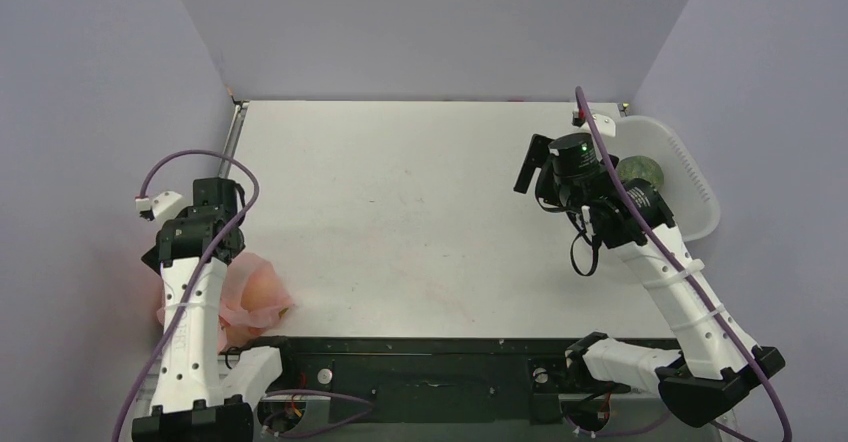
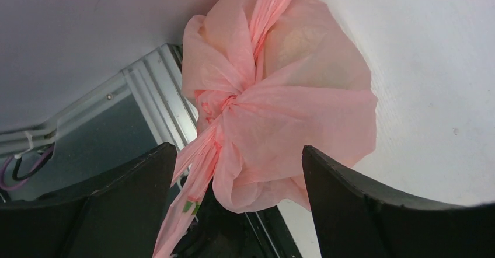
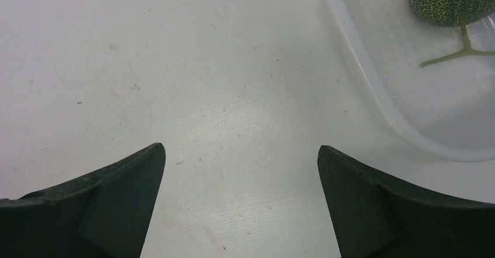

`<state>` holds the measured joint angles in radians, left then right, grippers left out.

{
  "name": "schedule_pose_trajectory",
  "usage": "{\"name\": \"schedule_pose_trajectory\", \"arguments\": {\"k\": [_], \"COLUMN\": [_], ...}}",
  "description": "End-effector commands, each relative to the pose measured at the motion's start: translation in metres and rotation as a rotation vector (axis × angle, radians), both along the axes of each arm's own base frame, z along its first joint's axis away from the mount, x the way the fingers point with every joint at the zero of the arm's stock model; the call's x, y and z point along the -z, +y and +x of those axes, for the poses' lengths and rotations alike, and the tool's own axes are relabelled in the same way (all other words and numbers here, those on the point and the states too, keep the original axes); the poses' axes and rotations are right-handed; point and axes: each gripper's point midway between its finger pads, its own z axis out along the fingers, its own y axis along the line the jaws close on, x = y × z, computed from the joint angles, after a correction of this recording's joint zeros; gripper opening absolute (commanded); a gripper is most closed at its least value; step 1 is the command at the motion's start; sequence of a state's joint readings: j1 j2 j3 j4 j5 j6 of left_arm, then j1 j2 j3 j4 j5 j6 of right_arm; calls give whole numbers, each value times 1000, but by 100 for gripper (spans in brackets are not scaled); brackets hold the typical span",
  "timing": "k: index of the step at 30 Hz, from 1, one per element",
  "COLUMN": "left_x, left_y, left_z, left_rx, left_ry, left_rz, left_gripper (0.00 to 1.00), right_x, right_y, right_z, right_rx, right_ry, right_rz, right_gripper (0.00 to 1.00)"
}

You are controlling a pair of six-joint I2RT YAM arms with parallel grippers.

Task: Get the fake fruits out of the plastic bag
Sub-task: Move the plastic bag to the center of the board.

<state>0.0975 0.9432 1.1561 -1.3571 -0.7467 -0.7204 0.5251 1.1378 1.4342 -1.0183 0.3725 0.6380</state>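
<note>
Nearest us, the pink bag lies at the near left corner of the counter, against the dark rail at its edge and partly under the left arm. Its mouth is tied in a tight knot, and the fake fruits show only as a pale bulge through the film. The left jaws hang released just above it, one on each side of the knot, holding nothing. Our worry is that closing here would pinch only thin film or tighten the knot. It might also catch the loose handle trailing toward the edge, so the bag drags off the counter instead of opening. A hard squeeze could tear the film and let fruits roll away. Farther off, the right jaws stand released and empty over bare counter beside the white tub, which holds a netted green melon. Well apart from the bag, they cannot steady it.
</note>
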Motion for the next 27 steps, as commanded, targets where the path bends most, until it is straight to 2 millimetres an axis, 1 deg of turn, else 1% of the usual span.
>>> {"name": "schedule_pose_trajectory", "arguments": {"k": [1, 3, 5, 6, 8, 12, 14, 17, 20, 27], "left_x": [0, 7, 19, 25, 30, 22, 28, 42, 53, 82], "left_y": [9, 9, 9, 8, 8, 15, 15, 14, 8, -4], "left_z": [-19, -30, -43, -53, -58, -64, -68, -63, -59, -63], "left_rx": [-187, -285, -378, -431, -457, -501, -529, -545, -572, -667], "left_ry": [-18, -33, -2, 34, 59, 13, 15, 40, 36, 47], "left_rz": [0, -27, -48, -54, -56, -20, -23, -42, -85, -163], "left_gripper": [77, 77, 77, 77, 77, 77, 77, 77, 77, 77], "right_x": [-18, -21, -23, -25, -26, -27, -27, -25, -26, -27], "right_y": [7, 5, 5, 6, 6, 6, 5, 4, 2, -5], "right_z": [6, 6, 6, 7, 6, 5, 3, 2, 1, -3], "right_rx": [-32, -30, -32, -34, -37, -44, -46, -45, -45, -36], "right_ry": [-53, -63, -67, -71, -73, -75, -76, -71, -75, -83], "right_rz": [15, 11, 11, 15, 18, 17, 17, 11, 5, -20], "right_gripper": [100, 100, 100, 100, 100, 100, 100, 100, 100, 100]}}
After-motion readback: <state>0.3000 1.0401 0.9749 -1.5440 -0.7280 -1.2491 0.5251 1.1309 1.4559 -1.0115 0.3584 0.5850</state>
